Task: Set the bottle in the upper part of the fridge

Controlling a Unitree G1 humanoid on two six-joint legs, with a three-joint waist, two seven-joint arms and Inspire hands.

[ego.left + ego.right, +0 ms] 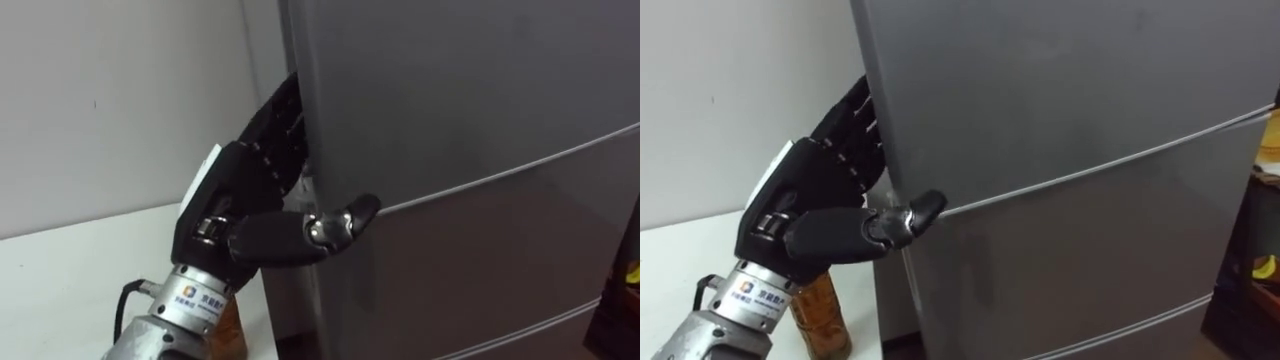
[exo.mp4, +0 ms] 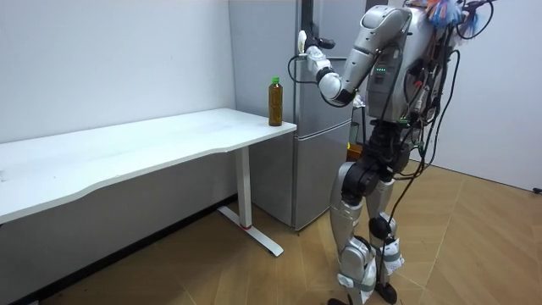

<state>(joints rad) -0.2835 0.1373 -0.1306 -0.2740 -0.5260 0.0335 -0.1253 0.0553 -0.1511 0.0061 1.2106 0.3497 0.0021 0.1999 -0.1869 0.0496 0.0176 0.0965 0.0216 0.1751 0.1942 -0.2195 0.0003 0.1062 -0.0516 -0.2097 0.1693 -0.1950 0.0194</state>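
Note:
My left hand [image 1: 240, 200] is at the left edge of the grey fridge's upper door [image 1: 450, 90]. Its fingers reach in behind that edge and their tips are hidden, while the thumb [image 1: 345, 220] lies across the door's front just above the seam to the lower door. The bottle [image 1: 820, 310], amber with a green cap, stands upright on the white table [image 1: 60, 280] directly under my wrist, close to the fridge. In the room view I stand upright facing the fridge [image 2: 326, 161], left hand [image 2: 318, 61] raised at its upper door, and the bottle [image 2: 275, 102] sits on the table's corner.
The table [image 2: 127, 152] runs along the white wall, and its corner almost touches the fridge's side. Dark and yellow items [image 1: 1265, 200] show to the right of the fridge. Wooden floor lies open behind me.

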